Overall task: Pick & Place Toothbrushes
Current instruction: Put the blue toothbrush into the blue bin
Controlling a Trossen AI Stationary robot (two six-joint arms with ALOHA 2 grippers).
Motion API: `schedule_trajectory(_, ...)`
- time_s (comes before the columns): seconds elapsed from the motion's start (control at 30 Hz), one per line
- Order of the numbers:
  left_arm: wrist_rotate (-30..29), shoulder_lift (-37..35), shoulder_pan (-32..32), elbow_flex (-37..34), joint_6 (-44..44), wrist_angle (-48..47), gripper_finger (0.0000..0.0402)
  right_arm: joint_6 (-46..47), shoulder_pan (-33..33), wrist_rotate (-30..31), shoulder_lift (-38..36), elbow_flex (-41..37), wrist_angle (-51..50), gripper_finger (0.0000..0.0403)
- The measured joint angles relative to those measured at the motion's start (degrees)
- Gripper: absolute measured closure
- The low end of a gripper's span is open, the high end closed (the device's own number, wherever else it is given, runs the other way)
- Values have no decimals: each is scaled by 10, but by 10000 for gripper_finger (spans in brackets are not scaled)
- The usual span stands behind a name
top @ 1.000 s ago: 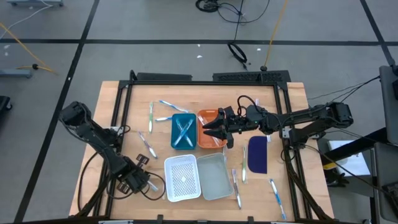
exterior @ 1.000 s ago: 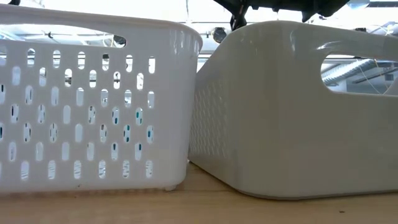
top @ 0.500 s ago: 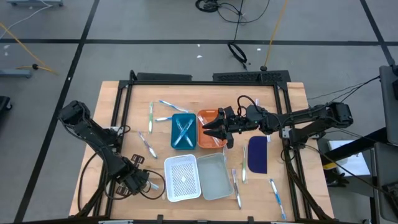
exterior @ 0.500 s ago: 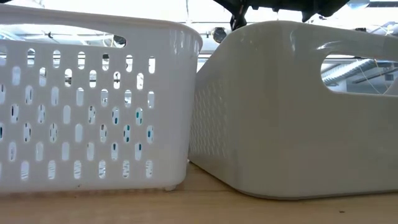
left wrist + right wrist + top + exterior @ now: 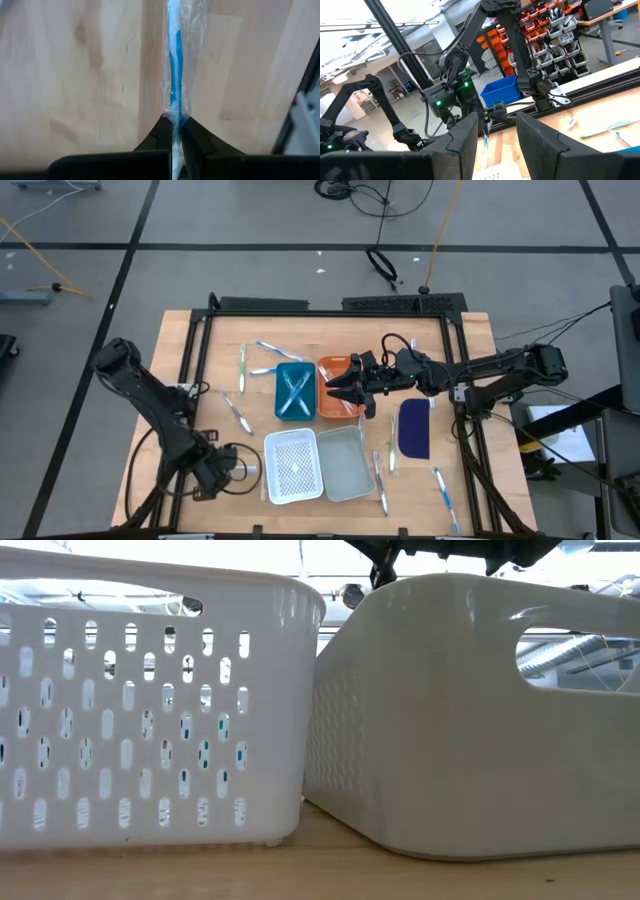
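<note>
The left gripper point(image 5: 174, 131) is pinched shut on a wrapped blue toothbrush point(image 5: 175, 65), which runs straight out ahead of its fingertips over bare wood; in the high view this gripper point(image 5: 225, 471) sits at the near edge of the table point(image 5: 175, 345), just beside the white slotted basket point(image 5: 292, 467). The step in hand looks like the pick, with the grasp made and the carry to come. The next move calls for a clean lift and a swing toward a tray without dragging the loose wrapper. The basket's wall, right beside the gripper, and the grey bin point(image 5: 345, 463) beyond it stand in the way of a low path. Farther off lie the teal tray point(image 5: 294, 391), holding toothbrushes, and the orange tray point(image 5: 332, 370), over which the right gripper point(image 5: 335, 392) hangs with its fingers point(image 5: 467, 137) parted and nothing visible between them. Loose toothbrushes point(image 5: 242, 367) lie scattered beyond, and a dark blue pad point(image 5: 414, 427) rests beside that far arm.
</note>
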Motion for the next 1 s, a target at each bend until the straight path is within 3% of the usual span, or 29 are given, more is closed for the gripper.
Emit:
schedule_trajectory(0.3, -57, -79, -6, 1, -183, -9, 396, -1, 0, 0, 0, 0, 0, 275)
schedule_trajectory(0.57, -215, -158, -6, 1, -278, 35, 396, -1, 0, 0, 0, 0, 0, 275)
schedule_trajectory(0.67, -292, -187, -6, 1, -272, 69, 394, -1, 0, -1, 0, 0, 0, 275)
schedule_trajectory(0.87, -437, -230, -5, 1, -175, 166, 395, -15, 0, -1, 0, 0, 0, 275)
schedule_trajectory(1.0, -496, -240, -5, 1, -111, 219, 396, -16, 0, -1, 0, 0, 0, 275)
